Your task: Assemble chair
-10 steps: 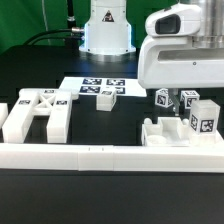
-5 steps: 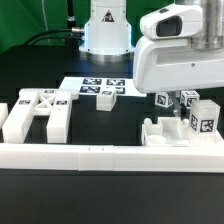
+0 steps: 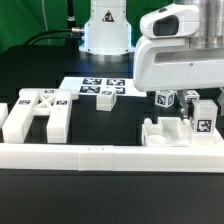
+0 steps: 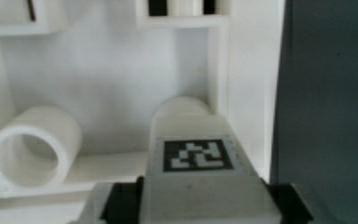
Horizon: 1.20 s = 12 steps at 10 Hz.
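Note:
In the wrist view my gripper (image 4: pixel 201 202) is shut on a white blocky chair leg (image 4: pixel 201 150) with a black-and-white tag; a dark finger (image 4: pixel 130 203) presses on each side of it. Below it lie a white chair panel (image 4: pixel 105 90) and a short white round peg (image 4: pixel 34 150). In the exterior view the arm's white hand (image 3: pixel 180 50) hangs over the right-hand parts: a low seat piece (image 3: pixel 163 133), a tagged leg (image 3: pixel 206 117) and a small tagged block (image 3: pixel 165 99). An H-shaped chair part (image 3: pixel 35 113) lies at the exterior view's left.
The marker board (image 3: pixel 95 88) lies flat at the middle back in front of the arm's base (image 3: pixel 107 35). A long white border rail (image 3: pixel 110 156) runs along the front. Black table surface lies between the H-shaped part and the seat piece.
The hand shifted slightly sideways over the right-hand parts. The tagged leg at the exterior view's right has stayed in about the same place.

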Available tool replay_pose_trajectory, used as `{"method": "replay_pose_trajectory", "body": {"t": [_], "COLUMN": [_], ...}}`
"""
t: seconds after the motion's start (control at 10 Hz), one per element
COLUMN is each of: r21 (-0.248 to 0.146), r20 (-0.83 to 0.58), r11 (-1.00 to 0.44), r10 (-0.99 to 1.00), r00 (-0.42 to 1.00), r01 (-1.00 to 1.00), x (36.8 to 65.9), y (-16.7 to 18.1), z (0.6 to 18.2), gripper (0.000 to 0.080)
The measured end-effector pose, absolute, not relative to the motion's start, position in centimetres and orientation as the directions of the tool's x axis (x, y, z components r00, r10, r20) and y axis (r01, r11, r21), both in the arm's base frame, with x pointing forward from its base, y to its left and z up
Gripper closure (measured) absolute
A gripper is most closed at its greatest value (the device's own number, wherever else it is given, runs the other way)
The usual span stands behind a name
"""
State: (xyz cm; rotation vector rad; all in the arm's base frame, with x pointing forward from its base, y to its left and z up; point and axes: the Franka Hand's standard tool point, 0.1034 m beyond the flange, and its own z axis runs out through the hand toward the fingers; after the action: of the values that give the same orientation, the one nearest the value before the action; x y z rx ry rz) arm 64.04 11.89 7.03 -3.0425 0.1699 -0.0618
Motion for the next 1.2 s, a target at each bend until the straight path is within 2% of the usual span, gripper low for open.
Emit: {"method": "replay_pose_trajectory", "body": {"t": [0.4,0.6,1.1,1.2], "r21": [-0.108,-0.108,-0.107,-0.107], "r20": [0.017,0.007,-0.040,-0.047], "r11": [-0.842,-0.758,-0.441,-0.414], "r10": [-0.533,-0.648,-0.893,-0.906], "r00": [0.846,0.762,0.448,0.420], "r01": [-0.529,-0.644,-0.891,-0.904], "x": [64.00,64.01,64.05,64.04], "y": [12.15,12.23,12.41,12.45], "z": [7.02,7.02,7.03,6.99], "gripper": [0.0512,0.0512,0.0512,0.0412]}}
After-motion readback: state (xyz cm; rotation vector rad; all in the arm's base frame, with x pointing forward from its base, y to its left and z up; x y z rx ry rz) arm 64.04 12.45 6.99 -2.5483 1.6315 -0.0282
